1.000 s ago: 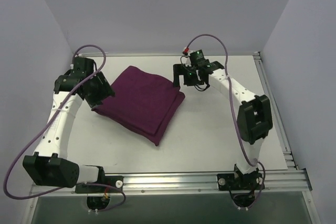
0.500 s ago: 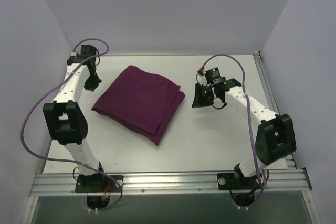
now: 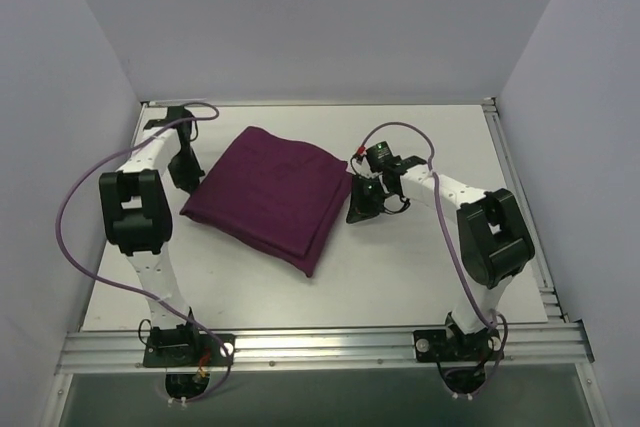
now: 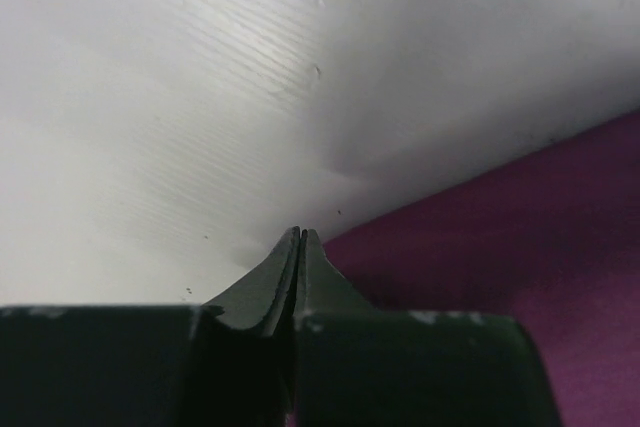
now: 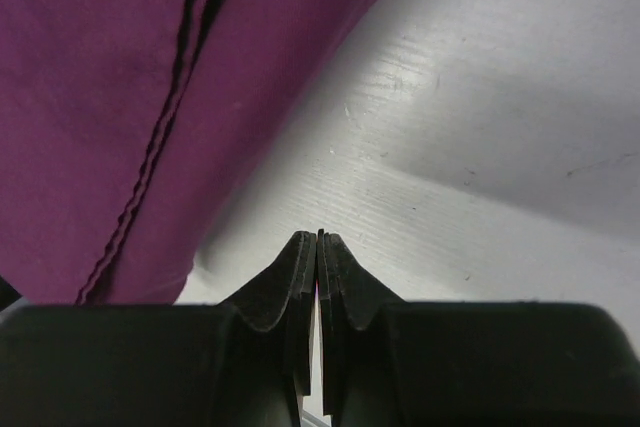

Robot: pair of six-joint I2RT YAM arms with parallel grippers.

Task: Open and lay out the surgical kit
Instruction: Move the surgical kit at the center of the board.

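Note:
The surgical kit is a folded dark purple cloth bundle lying flat on the white table. My left gripper sits low at the bundle's left corner. In the left wrist view its fingers are pressed together on the bare table, with the purple cloth just to their right. My right gripper is down beside the bundle's right edge. In the right wrist view its fingers are shut with nothing between them, and the cloth's stacked hems lie a little ahead to the left.
Grey walls close in the table on three sides. A metal rail runs along the near edge, with both arm bases bolted to it. A second rail lines the right side. Purple cables loop from each arm.
Both grippers have shut. The right gripper has come from the back of the table down to the bundle's right edge. The left arm has swung out and returned to the left corner.

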